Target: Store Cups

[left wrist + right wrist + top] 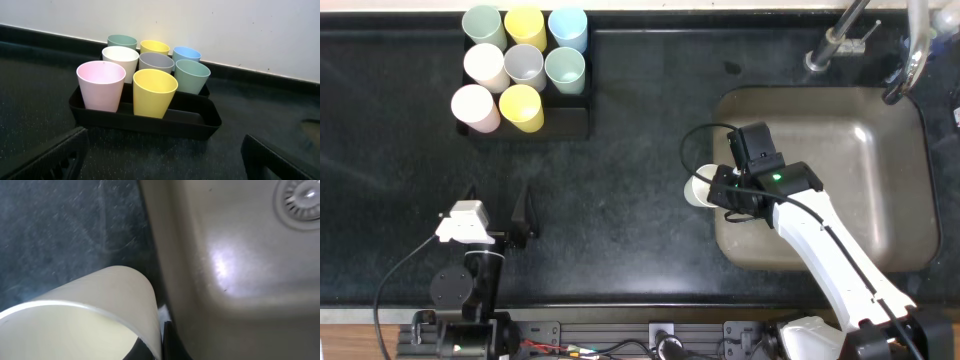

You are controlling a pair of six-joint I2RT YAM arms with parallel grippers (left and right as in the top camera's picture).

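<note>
Left gripper (498, 205): fingers spread wide, nothing held, over bare countertop (620, 230). Right gripper (718, 190): clenched on cream cup (698, 190), held roughly upright above the left rim of the sink (880, 130). Tray (572, 122) at back edge: eight upright cups (525, 68), nearest right slot free.

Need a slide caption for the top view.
Right gripper holds a cream cup at the sink edge; eight cups stand in the black tray; left gripper open.
</note>
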